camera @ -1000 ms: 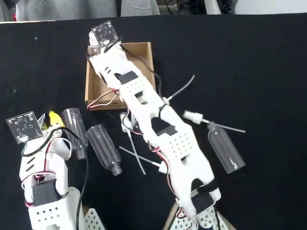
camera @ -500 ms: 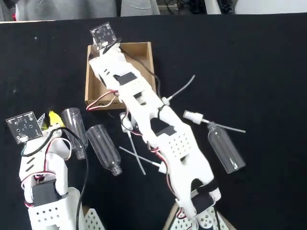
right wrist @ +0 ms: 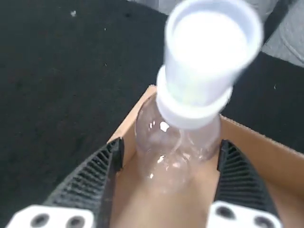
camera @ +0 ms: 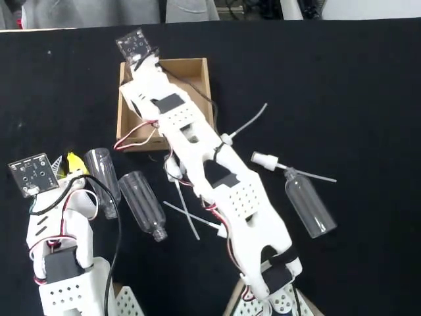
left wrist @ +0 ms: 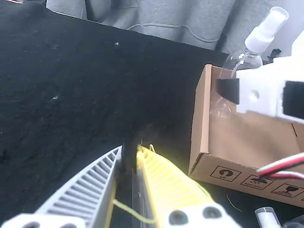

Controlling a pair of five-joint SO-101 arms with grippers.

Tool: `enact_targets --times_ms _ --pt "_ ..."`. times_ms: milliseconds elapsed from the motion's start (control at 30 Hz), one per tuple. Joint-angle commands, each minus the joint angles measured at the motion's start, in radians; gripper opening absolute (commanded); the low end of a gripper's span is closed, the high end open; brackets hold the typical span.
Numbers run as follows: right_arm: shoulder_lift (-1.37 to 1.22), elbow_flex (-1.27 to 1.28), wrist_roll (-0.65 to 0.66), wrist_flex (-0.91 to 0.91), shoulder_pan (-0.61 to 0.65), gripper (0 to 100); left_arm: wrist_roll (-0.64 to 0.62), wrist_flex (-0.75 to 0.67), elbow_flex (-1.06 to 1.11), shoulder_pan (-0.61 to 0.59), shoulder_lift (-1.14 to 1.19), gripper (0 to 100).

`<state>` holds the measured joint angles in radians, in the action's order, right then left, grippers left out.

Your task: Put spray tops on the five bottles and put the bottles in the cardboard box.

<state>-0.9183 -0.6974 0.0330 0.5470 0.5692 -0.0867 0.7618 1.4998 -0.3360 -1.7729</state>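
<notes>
Bottle [right wrist: 178, 142] in box [camera: 194, 74] (right arm [camera: 197, 148] outstretched)

Open passage at far right of the black desk [camera: 368, 79], white right arm [camera: 223, 184] slanting from near centre over the brown cardboard box [camera: 196, 74], two clear plastic bottles [camera: 143, 205] lying near left, white long-tubed spray tops [camera: 265, 160] and a third clear bottle [camera: 310, 205] cluttering the middle.
</notes>
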Motion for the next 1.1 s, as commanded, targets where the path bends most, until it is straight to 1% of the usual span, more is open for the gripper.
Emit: enact_targets --times_ms 0,367,633,867,1067 --pt "0.027 -0.127 -0.003 0.101 0.020 26.6 0.002 -0.021 -0.051 -0.015 -0.015 5" --pt "0.022 -0.252 -0.006 0.318 0.018 26.3 0.002 -0.021 -0.051 -0.016 -0.015 5" --pt "0.022 -0.401 -0.002 0.531 0.018 26.3 0.002 -0.021 -0.051 -0.016 -0.015 5" --pt "0.022 -0.506 -0.002 0.657 0.018 26.3 0.002 -0.078 -0.022 -0.031 -0.015 5" --pt "0.022 -0.644 0.000 0.792 0.020 26.3 0.002 -0.080 -0.021 -0.031 -0.015 5"
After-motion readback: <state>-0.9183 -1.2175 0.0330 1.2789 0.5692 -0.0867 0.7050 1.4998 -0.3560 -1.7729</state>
